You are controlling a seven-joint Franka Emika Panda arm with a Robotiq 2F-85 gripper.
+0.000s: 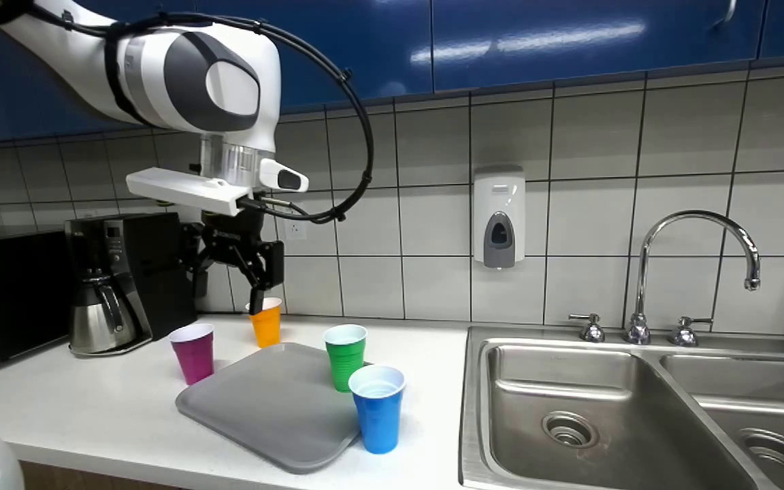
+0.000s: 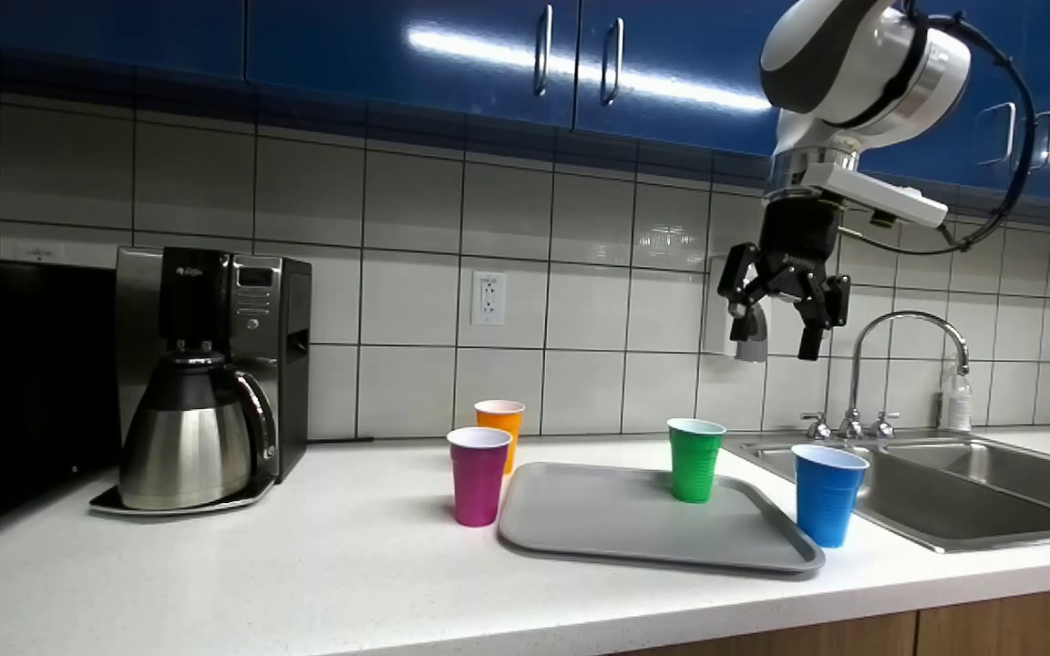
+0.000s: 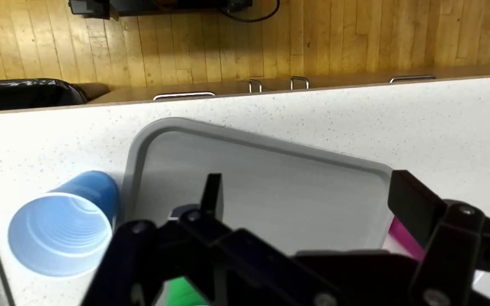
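Spread gripper (image 3: 306, 191), wrist view; green cup (image 3: 183, 293) cropped, purple cup (image 3: 405, 239) mostly hidden

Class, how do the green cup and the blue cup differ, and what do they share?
Place: the green cup stands on the gray tray; the blue cup stands on the white counter beside the tray.
Depth: the blue cup is nearer the counter's front edge; the green cup is farther back.
Wrist view: only a sliver of the green cup shows past the tool; the blue cup shows its whole mouth.
Both stand upright, pale inside.
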